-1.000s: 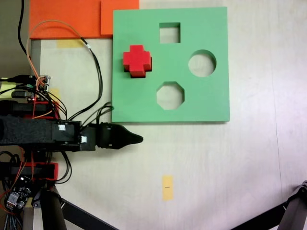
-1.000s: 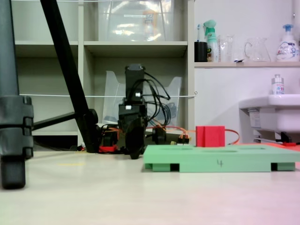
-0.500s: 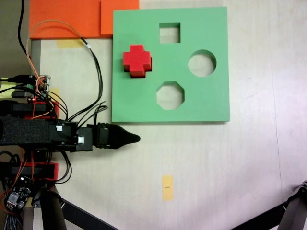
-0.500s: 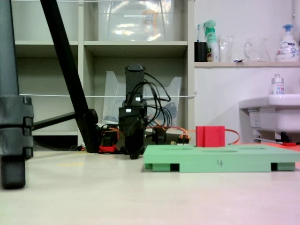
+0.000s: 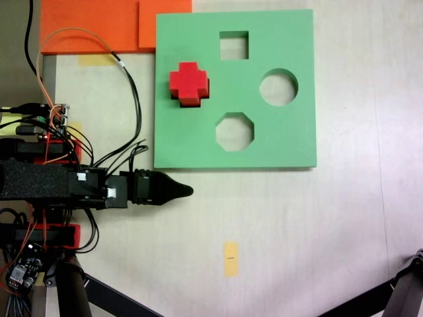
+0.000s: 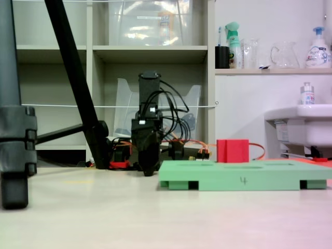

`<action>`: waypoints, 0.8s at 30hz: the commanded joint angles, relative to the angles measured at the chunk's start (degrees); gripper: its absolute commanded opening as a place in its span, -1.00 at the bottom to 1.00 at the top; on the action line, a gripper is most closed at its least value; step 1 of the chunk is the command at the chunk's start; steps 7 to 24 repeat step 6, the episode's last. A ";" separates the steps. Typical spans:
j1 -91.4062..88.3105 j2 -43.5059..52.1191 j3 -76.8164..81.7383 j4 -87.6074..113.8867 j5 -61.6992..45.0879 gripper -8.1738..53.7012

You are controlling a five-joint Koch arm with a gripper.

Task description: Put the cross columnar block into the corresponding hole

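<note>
The red block (image 5: 189, 84) sits in the green board's (image 5: 284, 139) cross hole (image 5: 177, 98), protruding. The board's edge reads "4" (image 6: 243, 180). The gripper's (image 5: 188, 191) jaws look pressed together, empty.

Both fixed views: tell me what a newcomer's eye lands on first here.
First, the red cross block, standing proud of the green foam board near its left edge in the top-down fixed view, sitting at its plus-shaped cutout; the side view shows it rising above the board. Next, the black gripper, off the board, pointing right just below its lower left corner. The square, round and octagonal cutouts are empty.
</note>
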 commanded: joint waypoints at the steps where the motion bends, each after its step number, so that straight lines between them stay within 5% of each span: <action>1: -0.97 4.22 3.87 1.58 0.88 0.39; 24: -0.97 4.22 3.87 1.58 0.79 0.39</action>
